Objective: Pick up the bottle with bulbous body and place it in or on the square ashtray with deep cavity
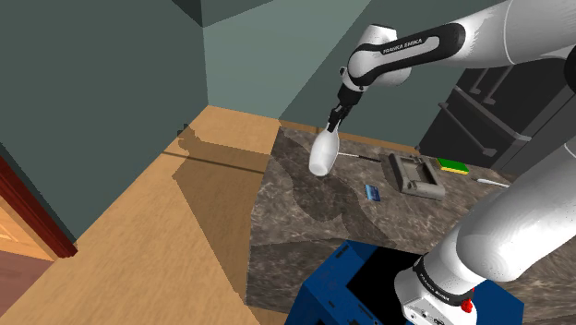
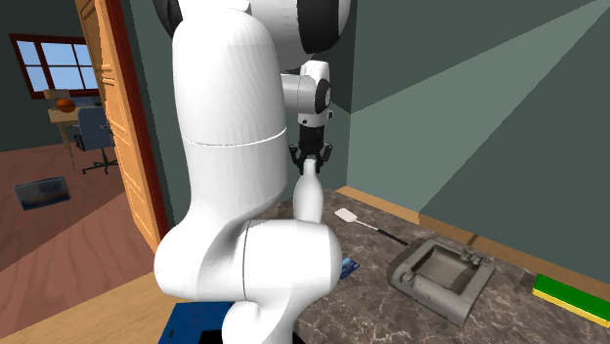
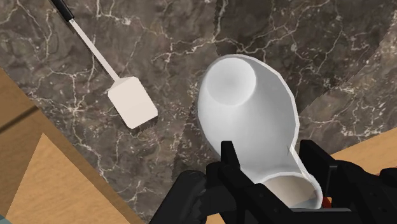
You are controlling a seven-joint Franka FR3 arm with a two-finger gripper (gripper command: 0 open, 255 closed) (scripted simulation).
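Black gripper point(image 3: 270, 159) clasping white bulbous bottle point(image 3: 245, 108), above dark veined stone counter point(image 3: 159, 38)

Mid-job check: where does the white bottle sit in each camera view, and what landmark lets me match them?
Shoulder view: white bottle hangs from the hand at upper middle, above the marble counter.
Second exterior view: bottle at centre, just right of the big white arm.
Wrist view: bottle clasped between the fingers, base pointing away.
Shared landmark: the white spatula lying on the marble near it.
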